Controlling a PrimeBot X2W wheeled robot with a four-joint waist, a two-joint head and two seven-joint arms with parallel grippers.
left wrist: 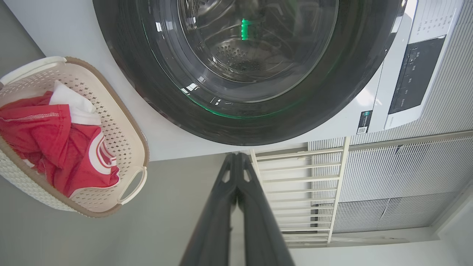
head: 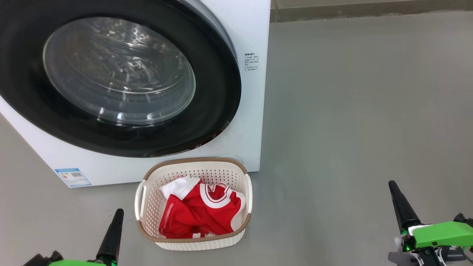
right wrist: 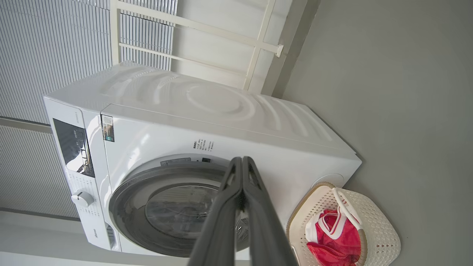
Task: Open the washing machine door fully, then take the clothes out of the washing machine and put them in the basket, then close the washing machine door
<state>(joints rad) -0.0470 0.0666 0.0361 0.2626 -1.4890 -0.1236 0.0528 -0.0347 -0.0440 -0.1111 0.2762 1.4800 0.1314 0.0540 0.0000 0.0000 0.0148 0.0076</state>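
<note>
Grey floor (head: 351, 111) carries the white front-loading washing machine (head: 255, 48), its round black-rimmed glass door (head: 218, 111) closed. Red-and-white clothes (head: 199, 212) lie in the cream perforated plastic basket (head: 147, 218) before it. Held low on either side, left gripper (head: 119, 212) and right gripper (head: 392, 184) point toward the machine, clenched and empty.

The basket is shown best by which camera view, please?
Head view: the whole basket shows from above, clothes inside. The left wrist view crops its side; the right wrist view cuts off one end.
</note>
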